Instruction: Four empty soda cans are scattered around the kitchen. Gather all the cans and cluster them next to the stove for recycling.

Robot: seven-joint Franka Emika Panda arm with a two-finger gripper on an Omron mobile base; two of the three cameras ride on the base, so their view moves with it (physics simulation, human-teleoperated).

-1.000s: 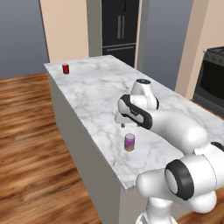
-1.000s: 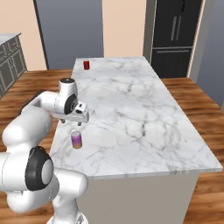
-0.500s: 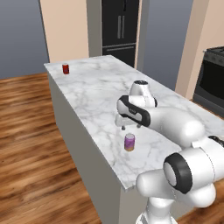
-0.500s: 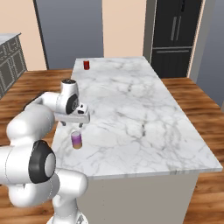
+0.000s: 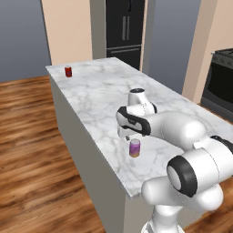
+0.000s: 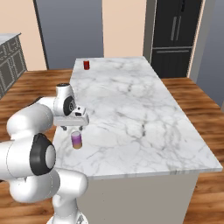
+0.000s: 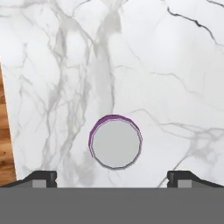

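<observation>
A purple soda can (image 5: pixel 134 148) (image 6: pixel 76 140) stands upright on the marble island near its front edge. Just above it hovers my gripper (image 5: pixel 131 136) (image 6: pixel 73 128), open and pointing straight down. In the hand view the can's silver top (image 7: pixel 116 142) lies between the two spread fingertips (image 7: pixel 41 178), and nothing is held. A red soda can (image 5: pixel 68 71) (image 6: pixel 86 64) stands at the island's far corner. The dark stove (image 5: pixel 220 82) shows at the right edge of the left base view.
The marble island (image 5: pixel 100 91) (image 6: pixel 131 109) runs away from me, with wood floor (image 5: pixel 32 159) on both sides. A black fridge (image 5: pixel 124 29) (image 6: pixel 175 35) stands beyond it. Grey cabinets (image 6: pixel 8 57) are at the far left.
My gripper has dropped a little closer to the purple can. The cans have not moved.
</observation>
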